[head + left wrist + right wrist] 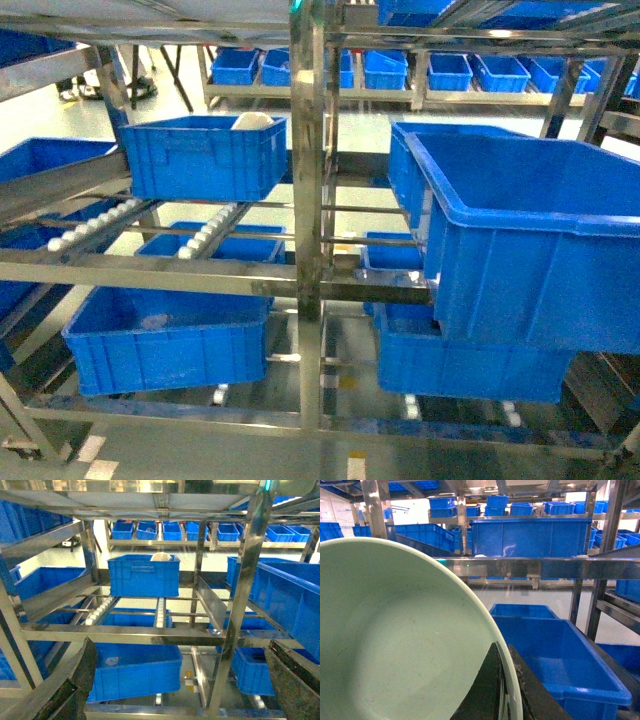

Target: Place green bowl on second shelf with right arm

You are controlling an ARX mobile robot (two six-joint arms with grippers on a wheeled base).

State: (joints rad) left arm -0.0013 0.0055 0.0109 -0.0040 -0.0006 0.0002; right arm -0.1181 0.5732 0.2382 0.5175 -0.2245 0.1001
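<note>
Gripping the smooth pale mint-green bowl [395, 640] by its rim, the right gripper [502, 690] is pinched tight on it, facing the shiny steel rack [520, 567]; shelving it remains, I reckon.

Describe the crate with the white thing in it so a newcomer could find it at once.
Start at the steel rack in the head view and take the bay left of its central post. On the roller tracks there sits one blue crate, set back from the front rail. Unlike its neighbours, a pale rounded object peeks above its rim.
</note>
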